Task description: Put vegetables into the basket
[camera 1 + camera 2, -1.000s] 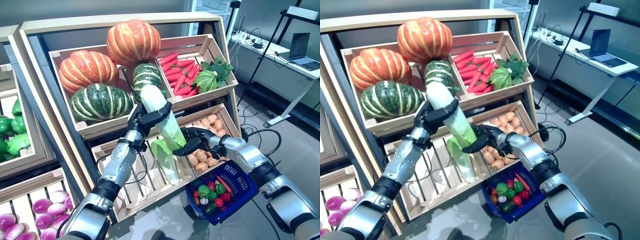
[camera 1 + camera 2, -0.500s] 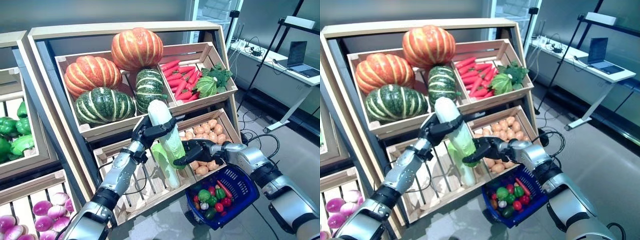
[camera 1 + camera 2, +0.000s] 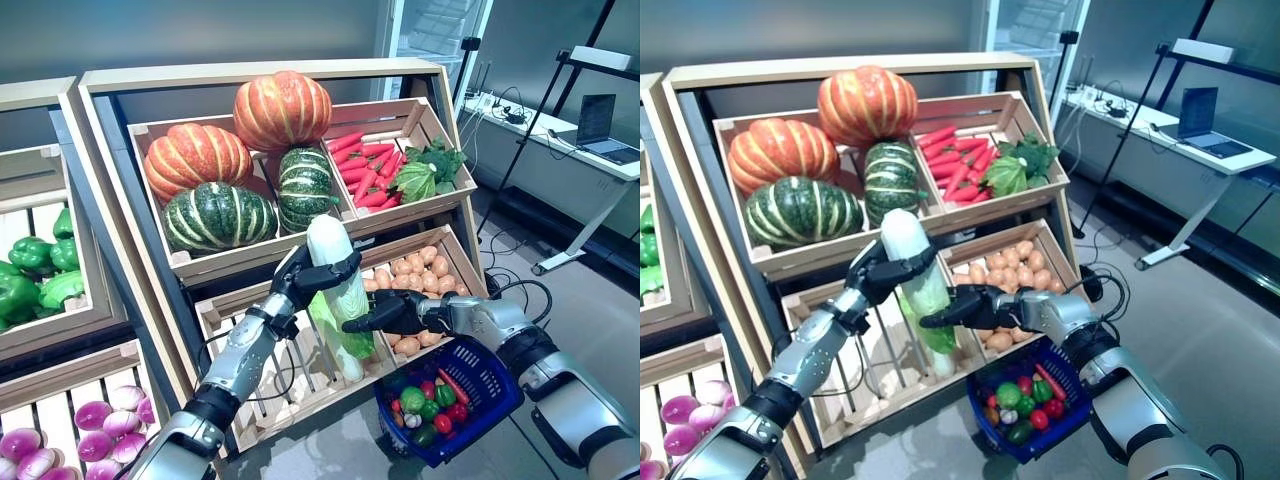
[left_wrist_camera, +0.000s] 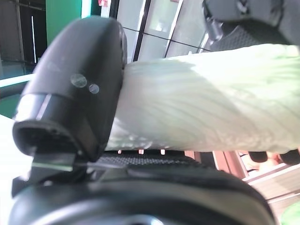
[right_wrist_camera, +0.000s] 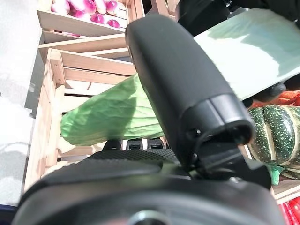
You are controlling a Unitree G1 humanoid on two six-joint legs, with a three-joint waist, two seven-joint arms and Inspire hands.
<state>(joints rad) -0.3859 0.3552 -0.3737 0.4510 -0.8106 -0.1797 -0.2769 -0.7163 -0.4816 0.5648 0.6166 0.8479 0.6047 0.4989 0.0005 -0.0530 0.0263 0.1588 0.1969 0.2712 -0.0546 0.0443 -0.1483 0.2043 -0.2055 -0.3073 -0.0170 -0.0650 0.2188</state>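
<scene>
My left hand (image 3: 298,282) is shut on the white upper part of a long pale cabbage (image 3: 336,272) and holds it tilted in front of the stand's lower crates. Its thumb (image 4: 79,84) lies round the cabbage (image 4: 211,112) in the left wrist view. My right hand (image 3: 392,312) is open, its straight fingers against the cabbage's green leafy end (image 5: 108,123), which lies between the thumb (image 5: 178,84) and the fingers. The blue basket (image 3: 492,372) stands on the floor below my right hand, with small green and red vegetables (image 3: 424,402) in it.
A wooden stand (image 3: 260,80) with slanted crates rises right behind both hands. A crate of small brown potatoes (image 3: 425,275) is just behind my right hand. A desk with a laptop (image 3: 600,115) stands at the back right, with cables on the floor (image 3: 510,270).
The camera has shifted. Against the stand, the cabbage and my left hand have come down from the upper crate's front. My right hand has stayed at the leafy end.
</scene>
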